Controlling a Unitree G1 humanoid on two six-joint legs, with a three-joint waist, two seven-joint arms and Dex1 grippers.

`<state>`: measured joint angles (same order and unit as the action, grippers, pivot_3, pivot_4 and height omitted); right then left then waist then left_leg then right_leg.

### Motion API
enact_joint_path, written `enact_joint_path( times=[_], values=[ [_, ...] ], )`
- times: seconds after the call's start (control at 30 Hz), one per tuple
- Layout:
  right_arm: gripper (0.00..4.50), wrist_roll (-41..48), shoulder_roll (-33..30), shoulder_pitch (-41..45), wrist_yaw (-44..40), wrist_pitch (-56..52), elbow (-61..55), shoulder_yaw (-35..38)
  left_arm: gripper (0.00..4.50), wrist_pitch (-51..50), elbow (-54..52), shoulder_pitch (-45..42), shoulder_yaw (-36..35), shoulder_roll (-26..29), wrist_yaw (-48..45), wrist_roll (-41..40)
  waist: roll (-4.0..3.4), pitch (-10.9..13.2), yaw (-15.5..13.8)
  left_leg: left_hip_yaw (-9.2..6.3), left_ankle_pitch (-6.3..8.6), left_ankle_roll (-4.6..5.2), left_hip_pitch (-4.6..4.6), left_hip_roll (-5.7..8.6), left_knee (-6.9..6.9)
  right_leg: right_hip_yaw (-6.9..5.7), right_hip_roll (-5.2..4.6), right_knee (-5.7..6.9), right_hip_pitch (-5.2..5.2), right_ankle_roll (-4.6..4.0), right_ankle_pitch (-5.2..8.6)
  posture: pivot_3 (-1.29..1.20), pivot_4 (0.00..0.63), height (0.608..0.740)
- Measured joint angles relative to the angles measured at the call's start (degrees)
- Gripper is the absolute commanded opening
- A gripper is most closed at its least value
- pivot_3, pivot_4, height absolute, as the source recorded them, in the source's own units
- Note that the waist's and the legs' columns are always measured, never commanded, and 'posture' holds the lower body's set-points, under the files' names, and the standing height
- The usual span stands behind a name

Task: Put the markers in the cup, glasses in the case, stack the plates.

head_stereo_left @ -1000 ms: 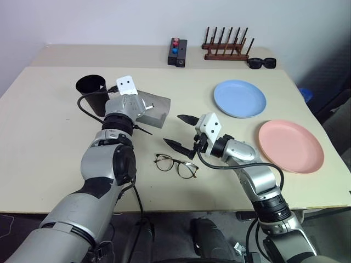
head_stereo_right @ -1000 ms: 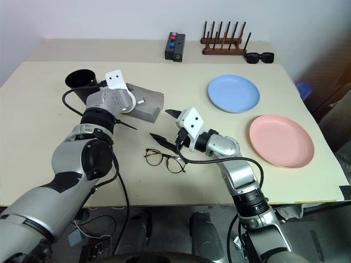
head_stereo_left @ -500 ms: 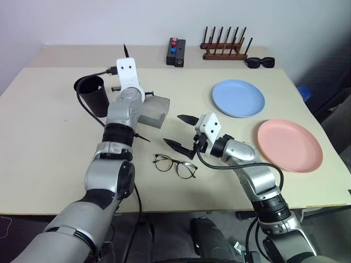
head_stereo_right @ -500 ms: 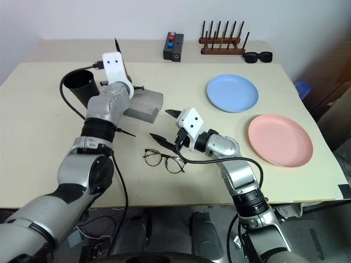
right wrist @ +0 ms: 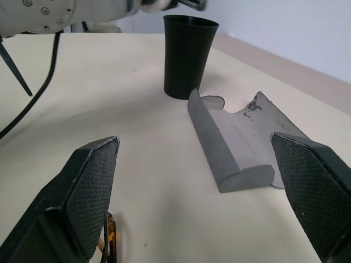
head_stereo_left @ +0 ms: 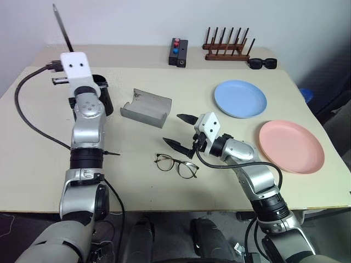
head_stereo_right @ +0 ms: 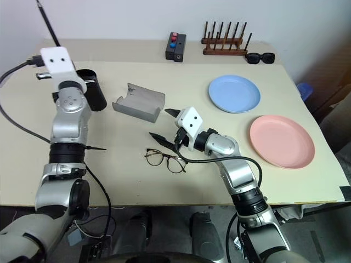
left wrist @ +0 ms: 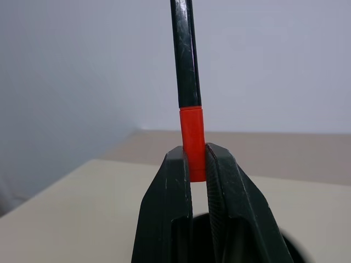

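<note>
My left gripper [left wrist: 193,160] is shut on the red cap of a black marker [left wrist: 186,60]. The marker [head_stereo_left: 61,28] points up and away, raised above the far left of the table. Just behind that wrist stands the black cup [head_stereo_right: 94,92], partly covered by it. To the cup's right, the grey case [head_stereo_left: 145,107] lies open. The wire-frame glasses [head_stereo_left: 175,166] rest near the table's front. My right gripper [head_stereo_left: 180,131] hovers open just behind them, with nothing in it. At the right sit the blue plate [head_stereo_left: 239,98] and the pink plate [head_stereo_left: 290,146], side by side and apart.
Along the back edge stand a small black box with red and blue buttons [head_stereo_left: 177,52], a wooden peg rack [head_stereo_left: 226,48] and black sunglasses [head_stereo_left: 261,63]. A black cable [head_stereo_left: 33,118] loops from my left wrist over the table's left side.
My left arm swung left from over the case and rose beside the cup, tilting the marker from low to upright. The case now lies uncovered. The right arm stayed still.
</note>
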<state>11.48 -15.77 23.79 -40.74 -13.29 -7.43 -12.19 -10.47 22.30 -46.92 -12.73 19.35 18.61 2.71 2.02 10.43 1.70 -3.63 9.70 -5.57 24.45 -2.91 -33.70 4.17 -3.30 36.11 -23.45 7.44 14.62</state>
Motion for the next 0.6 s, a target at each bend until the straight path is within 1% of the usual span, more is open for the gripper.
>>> enact_joint_path(
  times=[0.27, 0.6],
  values=[
    [4.50, 0.0, 0.5, 0.3, -0.3, 0.5, 0.3, -0.4, 0.07, 0.8, -2.4, 4.3, 0.0, -0.2, -1.9, -0.1, 0.00, 0.0, -0.8, 0.00, 0.00, 0.00, 0.01, 0.00, -0.04, 0.00, 0.00, 0.01, 0.01, -0.02, -0.01, 0.00, 0.150, 0.740],
    [4.50, 0.0, 0.6, 0.9, -0.4, 1.2, 0.8, -0.6, 0.07, 1.3, -3.4, 6.1, 0.3, -2.0, -3.3, -0.1, 0.00, 0.0, -0.8, 0.00, 0.00, 0.00, 0.00, 0.00, -0.09, 0.00, 0.00, 0.01, 0.02, -0.04, -0.02, 0.00, 0.150, 0.740]
  ],
)
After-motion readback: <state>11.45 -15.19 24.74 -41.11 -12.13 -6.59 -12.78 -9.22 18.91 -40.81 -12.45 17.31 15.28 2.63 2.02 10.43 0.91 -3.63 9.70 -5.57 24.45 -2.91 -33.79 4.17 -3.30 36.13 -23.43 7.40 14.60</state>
